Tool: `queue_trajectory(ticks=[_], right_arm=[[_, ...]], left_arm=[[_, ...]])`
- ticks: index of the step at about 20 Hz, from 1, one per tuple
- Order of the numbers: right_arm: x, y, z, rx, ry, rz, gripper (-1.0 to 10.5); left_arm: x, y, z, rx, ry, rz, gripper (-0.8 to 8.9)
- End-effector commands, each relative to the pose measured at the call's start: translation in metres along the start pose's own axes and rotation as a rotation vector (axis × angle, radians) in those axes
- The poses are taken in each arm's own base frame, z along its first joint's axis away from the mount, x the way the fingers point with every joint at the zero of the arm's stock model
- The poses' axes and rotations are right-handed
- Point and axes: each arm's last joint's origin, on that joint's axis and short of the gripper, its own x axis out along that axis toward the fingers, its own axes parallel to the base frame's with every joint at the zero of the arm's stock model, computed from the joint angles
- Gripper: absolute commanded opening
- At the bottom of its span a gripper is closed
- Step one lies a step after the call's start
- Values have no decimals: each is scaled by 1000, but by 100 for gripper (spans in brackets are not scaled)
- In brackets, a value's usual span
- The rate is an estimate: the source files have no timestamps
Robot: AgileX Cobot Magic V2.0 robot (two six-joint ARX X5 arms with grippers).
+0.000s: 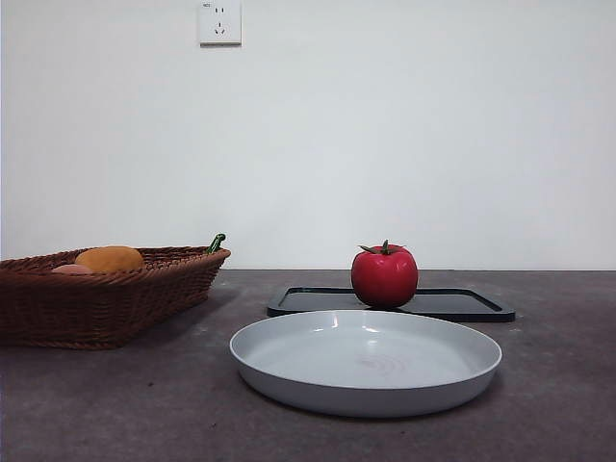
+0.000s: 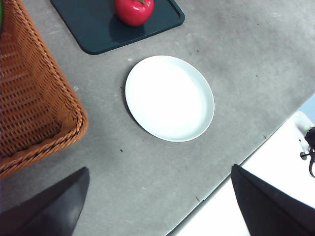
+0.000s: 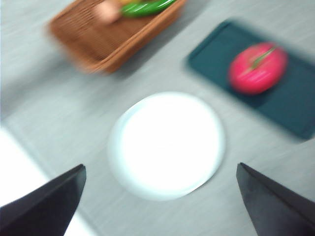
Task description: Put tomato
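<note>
The red tomato (image 1: 384, 276) with a green calyx stands on a flat dark tray (image 1: 462, 304) behind the white plate (image 1: 366, 361). It also shows in the left wrist view (image 2: 134, 11) and, blurred, in the right wrist view (image 3: 257, 68). My left gripper (image 2: 160, 204) is open and empty, high above the table's near edge. My right gripper (image 3: 160, 204) is open and empty, high up, short of the plate (image 3: 166, 145). Neither gripper shows in the front view.
A brown wicker basket (image 1: 106, 294) stands at the left with an orange-yellow fruit (image 1: 110, 258), a pinkish item and a green vegetable (image 3: 145, 7). The table's edge (image 2: 236, 167) runs near the plate (image 2: 170, 97).
</note>
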Motion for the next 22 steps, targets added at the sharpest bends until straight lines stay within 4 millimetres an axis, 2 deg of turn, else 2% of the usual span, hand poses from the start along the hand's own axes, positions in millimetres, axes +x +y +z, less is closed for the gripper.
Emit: queue_trajectory(ticks=[1,4,9,10,11,13,14,22], right_arm=[[-4,5,-16,31,-10,50,485],[-10,7,-33,45,-18,55,485],[-16,8,-36,38,-39,56,480],[-16,8,-36,39,-38,56,432],[-16,8,-36,40,-38,55,303],[-16,8,-36,45,-38,55,-10],[-16,8,-36,45,-37,55,13],[-16,8,-36,44,-41,49,13]], left_arm=[[-3,-2,4,18,-16,-4,468],[-4,-2,3,19,-18,-4,468],[-4,-2,3,20,-19,-4,464],[-4,-2,3,19,-19,-3,456],[-4,-3,3,19,-18,-4,398],[-4,-2,3,19,-18,-4,138],[-4,-3,3,19,-18,-4,7],[-4,-3,3,21,-20,-3,10]])
